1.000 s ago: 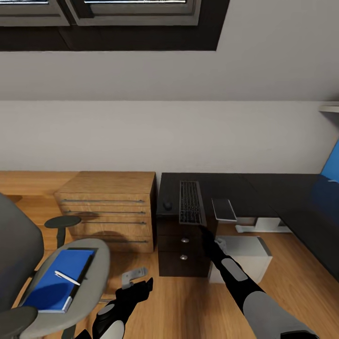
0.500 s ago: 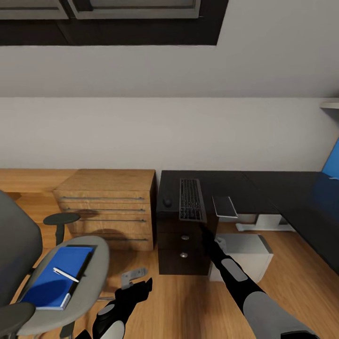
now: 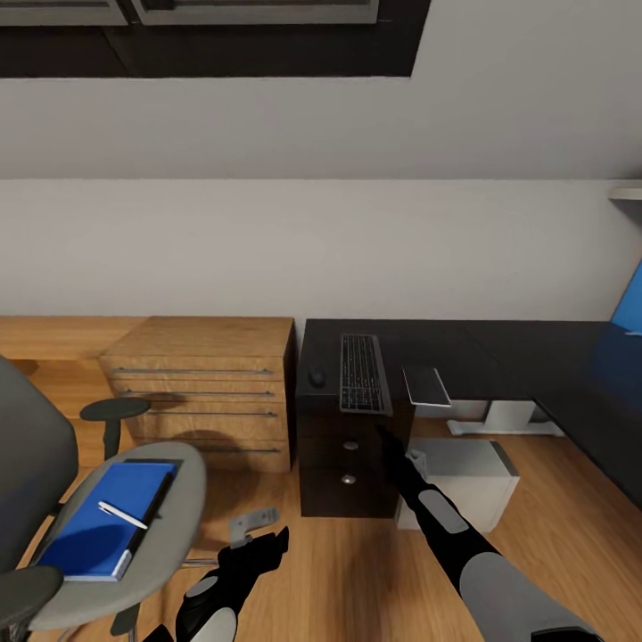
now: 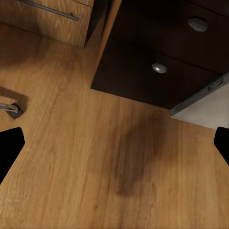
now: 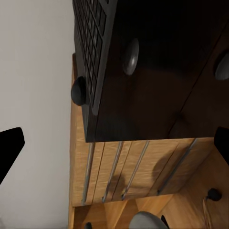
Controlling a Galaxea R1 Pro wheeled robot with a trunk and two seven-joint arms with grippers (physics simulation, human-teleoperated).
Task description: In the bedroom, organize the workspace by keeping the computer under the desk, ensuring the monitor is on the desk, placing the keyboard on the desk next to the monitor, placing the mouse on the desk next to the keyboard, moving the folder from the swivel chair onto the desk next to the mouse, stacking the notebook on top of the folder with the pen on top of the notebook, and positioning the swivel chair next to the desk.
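My right tool [image 3: 385, 439], fingers spread, reaches toward the worktop [image 3: 499, 357] edge just below the keyboard [image 3: 361, 374]; the mouse [image 3: 316, 378] sits beside it. My left tool [image 3: 267, 542], also spread, hangs over the floor [image 4: 95, 157]. The pen [image 3: 123, 514] lies on the folder [image 3: 105, 517] on the swivel chair [image 3: 169, 535].

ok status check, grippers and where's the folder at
Both grippers open, empty: left gripper low over floor, right gripper at desk drawers. Folder on swivel chair seat, pen on top. Nothing blocking.
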